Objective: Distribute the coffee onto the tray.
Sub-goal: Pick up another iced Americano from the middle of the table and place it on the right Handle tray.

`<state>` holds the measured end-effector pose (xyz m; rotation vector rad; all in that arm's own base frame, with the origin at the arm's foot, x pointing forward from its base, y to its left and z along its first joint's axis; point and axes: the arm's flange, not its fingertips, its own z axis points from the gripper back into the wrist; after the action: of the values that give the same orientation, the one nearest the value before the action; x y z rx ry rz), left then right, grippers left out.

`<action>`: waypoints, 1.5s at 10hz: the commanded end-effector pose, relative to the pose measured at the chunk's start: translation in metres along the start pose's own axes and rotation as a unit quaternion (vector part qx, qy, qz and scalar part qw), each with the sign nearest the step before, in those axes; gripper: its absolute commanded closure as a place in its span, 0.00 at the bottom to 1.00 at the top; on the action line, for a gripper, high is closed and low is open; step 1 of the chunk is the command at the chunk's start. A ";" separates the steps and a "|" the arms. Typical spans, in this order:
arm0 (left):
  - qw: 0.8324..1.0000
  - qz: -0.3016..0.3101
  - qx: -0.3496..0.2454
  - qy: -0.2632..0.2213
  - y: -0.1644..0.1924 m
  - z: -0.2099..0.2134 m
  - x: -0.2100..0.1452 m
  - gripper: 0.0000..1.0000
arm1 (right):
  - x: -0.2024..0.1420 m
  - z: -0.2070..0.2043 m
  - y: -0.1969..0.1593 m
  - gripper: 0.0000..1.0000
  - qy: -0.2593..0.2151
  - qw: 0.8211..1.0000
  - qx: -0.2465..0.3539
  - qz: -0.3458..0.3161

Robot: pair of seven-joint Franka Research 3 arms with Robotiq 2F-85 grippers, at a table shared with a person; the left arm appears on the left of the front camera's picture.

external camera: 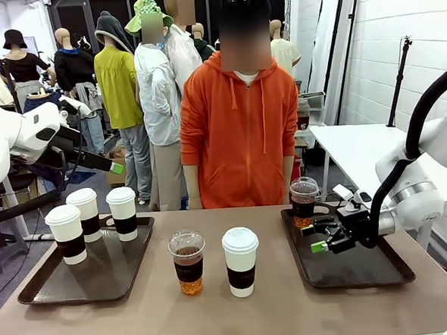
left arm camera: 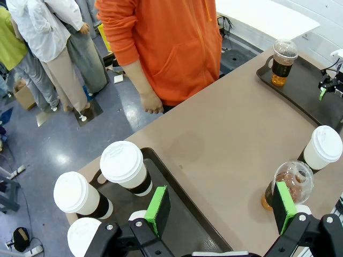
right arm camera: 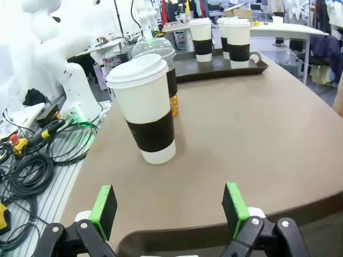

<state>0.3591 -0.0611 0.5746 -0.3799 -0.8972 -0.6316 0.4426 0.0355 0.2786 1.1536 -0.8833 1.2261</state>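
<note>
paper cups (external camera: 241, 261): matt white | plastic cups (external camera: 187, 262): clear, glossy | trays (external camera: 101, 280): dark, smooth

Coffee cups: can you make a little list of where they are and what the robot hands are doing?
Left dark tray: three white lidded paper cups with brown bands
Right dark tray: one clear dome-lidded plastic cup of brown liquid
Table middle: another clear cup, another white cup
Left gripper: open, empty, up above the table
Right gripper: open, empty, over the right tray
</note>
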 end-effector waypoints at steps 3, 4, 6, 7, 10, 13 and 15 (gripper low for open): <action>1.000 0.002 -0.002 0.001 0.001 0.000 -0.001 0.00 | -0.003 -0.007 0.018 0.00 -0.019 0.999 -0.034 0.011; 1.000 0.002 -0.002 0.001 0.001 0.000 -0.001 0.00 | -0.002 -0.008 0.018 0.00 -0.019 0.999 -0.038 0.010; 1.000 0.002 -0.002 0.001 0.001 0.000 -0.001 0.00 | -0.003 -0.008 0.018 0.00 -0.021 0.999 -0.042 0.006; 1.000 0.002 -0.002 0.001 0.001 0.000 -0.001 0.00 | -0.004 -0.006 0.017 0.00 -0.019 0.999 -0.047 0.005; 1.000 0.002 -0.002 0.001 0.001 0.000 -0.001 0.00 | -0.002 -0.003 0.012 0.00 -0.020 1.000 -0.023 0.004; 1.000 0.002 -0.002 0.001 0.001 0.000 -0.001 0.00 | -0.002 -0.003 0.012 0.00 -0.020 1.000 -0.023 0.004; 1.000 0.002 -0.002 0.001 0.001 0.000 -0.001 0.00 | -0.002 -0.003 0.012 0.00 -0.020 1.000 -0.023 0.004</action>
<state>0.3591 -0.0611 0.5746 -0.3799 -0.8973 -0.6316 0.4302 0.0363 0.2776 1.1363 -0.9416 1.1870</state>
